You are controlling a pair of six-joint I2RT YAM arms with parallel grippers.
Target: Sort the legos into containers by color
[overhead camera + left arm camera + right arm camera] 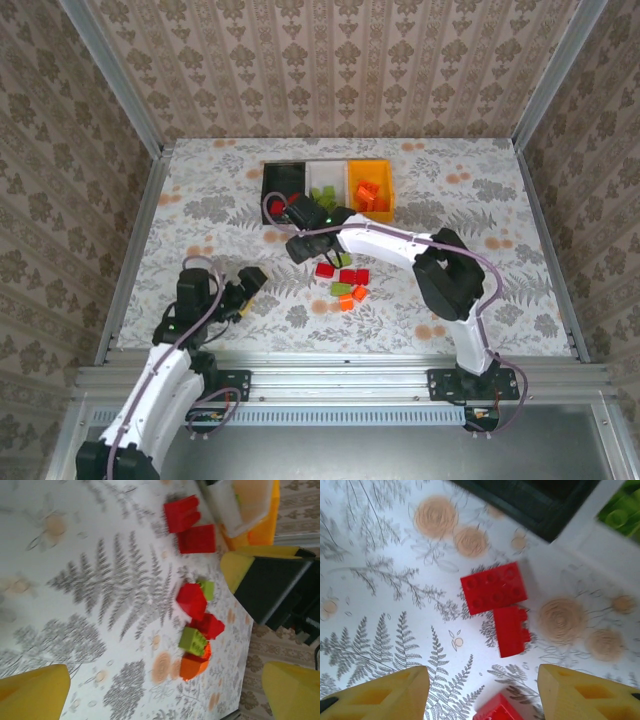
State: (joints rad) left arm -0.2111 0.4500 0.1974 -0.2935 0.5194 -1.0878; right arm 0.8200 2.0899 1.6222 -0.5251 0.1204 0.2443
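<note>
Legos (345, 288): loose red, green and orange bricks in a small cluster on the worktop (480, 260), well short of the containers (325, 165).
Bins: black bin (280, 178), white bin (325, 172) and orange bin (385, 205) stand in a row. Green pieces are in the white one and orange pieces in the orange one.
Right end effector (481, 680): my fingers are apart with nothing clamped. I hover over two red bricks near where the black and white bins meet.
Red bricks: the wide red brick (493, 587) and the narrow red brick (512, 630) touch each other. A third red brick (497, 711) lies at the bottom edge of my wrist view.
Left end effector (165, 695): spread wide and empty, low over the worktop and apart from the cluster.
Step in hand: I judge this to be settling on one red brick to pick. Black is the likely bin for it, since the other two already have their colours.
Doing it well: take the narrow brick first. Turn so my fingers close across its two long sides, and keep the one nearest the wide brick off it. Come straight down and close fully before lifting.
Risk: catching both bricks at once, or nudging one away.
</note>
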